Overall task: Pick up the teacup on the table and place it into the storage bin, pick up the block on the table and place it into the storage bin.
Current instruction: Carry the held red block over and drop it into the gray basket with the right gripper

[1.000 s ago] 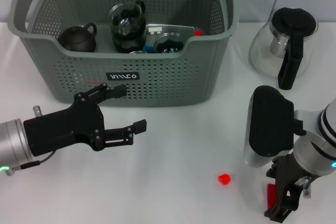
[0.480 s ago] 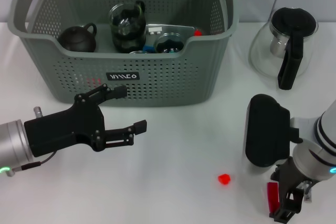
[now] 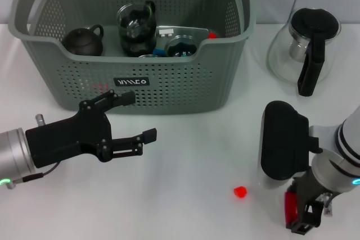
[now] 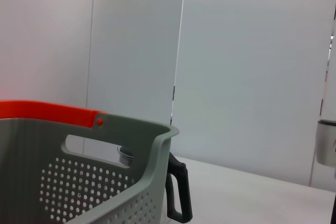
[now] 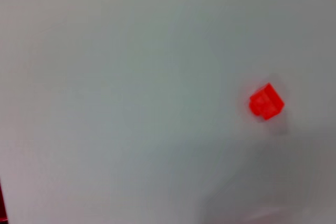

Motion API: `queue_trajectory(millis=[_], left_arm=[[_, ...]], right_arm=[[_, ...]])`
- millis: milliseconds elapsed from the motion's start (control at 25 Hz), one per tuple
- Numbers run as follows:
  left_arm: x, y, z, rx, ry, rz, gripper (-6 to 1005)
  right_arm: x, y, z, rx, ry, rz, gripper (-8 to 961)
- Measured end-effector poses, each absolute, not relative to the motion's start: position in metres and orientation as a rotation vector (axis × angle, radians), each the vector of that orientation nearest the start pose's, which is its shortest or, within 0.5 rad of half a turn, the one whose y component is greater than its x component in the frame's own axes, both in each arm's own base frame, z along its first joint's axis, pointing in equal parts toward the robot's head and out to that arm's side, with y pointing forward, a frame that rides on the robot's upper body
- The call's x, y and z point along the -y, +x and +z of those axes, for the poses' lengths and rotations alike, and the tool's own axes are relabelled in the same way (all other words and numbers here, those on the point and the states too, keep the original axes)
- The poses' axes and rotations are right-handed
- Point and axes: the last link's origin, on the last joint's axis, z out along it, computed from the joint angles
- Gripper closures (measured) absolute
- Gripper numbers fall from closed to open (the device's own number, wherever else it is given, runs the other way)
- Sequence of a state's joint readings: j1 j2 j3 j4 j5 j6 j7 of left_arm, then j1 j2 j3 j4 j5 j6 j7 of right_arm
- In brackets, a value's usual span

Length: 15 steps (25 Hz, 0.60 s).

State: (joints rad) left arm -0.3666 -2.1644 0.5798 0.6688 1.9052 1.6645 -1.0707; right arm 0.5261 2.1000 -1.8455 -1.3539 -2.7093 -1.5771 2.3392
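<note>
The block (image 3: 240, 191) is a small red cube lying on the white table; it also shows in the right wrist view as the block (image 5: 266, 101). My right gripper (image 3: 299, 217) hangs low over the table just right of it, apart from it, closing its fingers on another red object. My left gripper (image 3: 138, 117) stands open and empty in front of the storage bin (image 3: 169, 91), a grey-green perforated basket with orange handle pieces. I see no teacup on the table. Inside the bin stand a brown teapot (image 3: 83, 40) and a dark glass cup (image 3: 136, 26).
A glass jug (image 3: 306, 49) with a black lid and handle stands at the back right, beside the bin. In the left wrist view the bin's rim (image 4: 105, 124) and the jug's handle (image 4: 178, 190) show. White tabletop lies between the two grippers.
My right arm has shifted a little to the left and lower, toward the red block. The left arm, block and bin have not moved.
</note>
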Motion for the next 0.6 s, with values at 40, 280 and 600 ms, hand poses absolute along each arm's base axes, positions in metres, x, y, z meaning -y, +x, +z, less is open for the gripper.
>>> queue_trajectory(millis=[40, 280, 600], left_arm=[[-0.279, -0.281, -0.008, 0.418, -2.560, -0.896, 52], [-0.279, -0.281, -0.007, 0.415, -2.560, -0.893, 52], [-0.280, -0.287, -0.003, 0.423, -2.530, -0.872, 52]], right_arm=[[-0.292, 0.195, -0.067, -0.251, -2.837, -1.063, 214], [-0.297, 0.167, -0.040, -0.203, -2.818, -0.920, 247], [-0.318, 0.047, 0.042, -0.109, -2.760, -0.372, 247]])
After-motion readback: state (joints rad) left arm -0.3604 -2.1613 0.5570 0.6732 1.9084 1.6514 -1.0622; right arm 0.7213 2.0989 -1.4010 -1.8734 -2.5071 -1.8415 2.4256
